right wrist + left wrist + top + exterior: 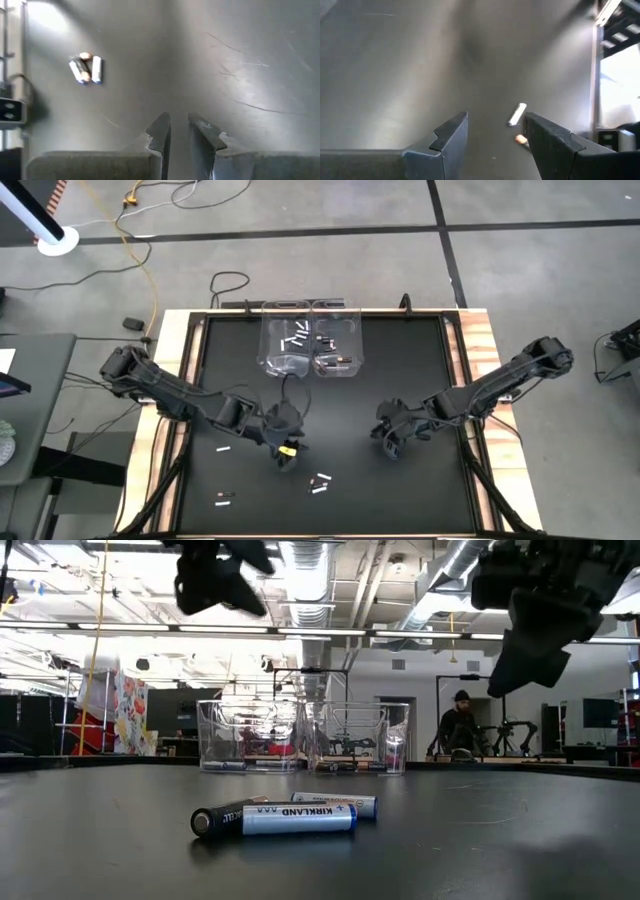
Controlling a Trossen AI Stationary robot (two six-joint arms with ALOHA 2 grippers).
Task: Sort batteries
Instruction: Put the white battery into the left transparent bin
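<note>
Clearly printed KIRKLAND on batteries (285,817) lying on black table (400,380).
Two white, two dark clustered just ahead of left gripper (283,442), spread wide, empty; well left of right gripper (388,438), narrowly parted, empty. Beyond both, two clear bins (310,340) holding more.

I count two arms, so two claws: the left claw (287,448) and the right claw (390,438). Beyond both of them stand two clear bins (310,338), side by side and touching, each holding several batteries I can't count reliably. Loose batteries on the surface (400,490): a little cluster of four (320,483) just beside the left claw, on its near side, one single (224,448) farther out to its left, and a pair (225,498) well apart from it. One person (459,725) stands in the room behind.
</note>
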